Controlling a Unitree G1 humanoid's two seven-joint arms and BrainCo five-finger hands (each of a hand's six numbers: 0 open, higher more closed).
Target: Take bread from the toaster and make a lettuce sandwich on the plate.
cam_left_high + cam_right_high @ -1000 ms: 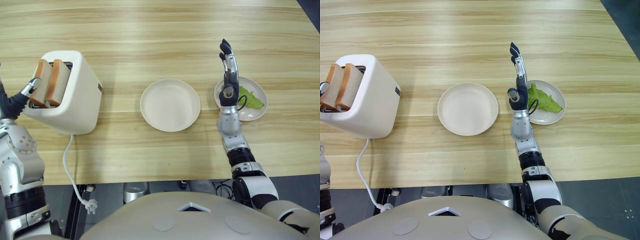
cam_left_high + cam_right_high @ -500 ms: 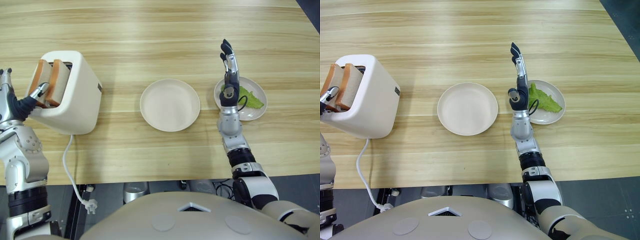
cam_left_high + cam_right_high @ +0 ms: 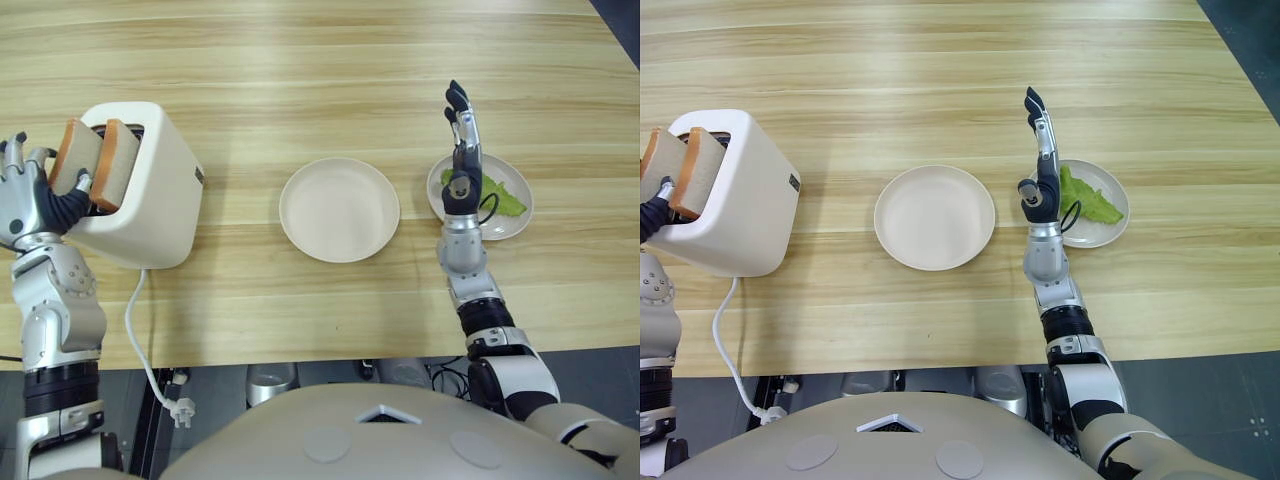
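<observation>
A cream toaster [image 3: 150,210] stands at the table's left with two bread slices in its slots. My left hand [image 3: 25,200] is beside it, open round the left slice [image 3: 72,158], with fingers on the slice's outer face and the thumb between the two slices. That slice leans left, and the right slice [image 3: 117,163] stands upright. An empty cream plate [image 3: 340,210] lies at the table's middle. My right hand [image 3: 461,140] stands upright and open, fingers straight, at the left rim of a small plate [image 3: 500,232] holding a lettuce leaf [image 3: 497,193].
The toaster's white cord [image 3: 135,320] runs over the table's front edge and ends in a hanging plug [image 3: 182,412]. Bare wood stretches behind the plates and between toaster and plate.
My left hand has come down beside the toaster and reached round the left slice, which now leans left and sits slightly higher. My right hand has barely shifted.
</observation>
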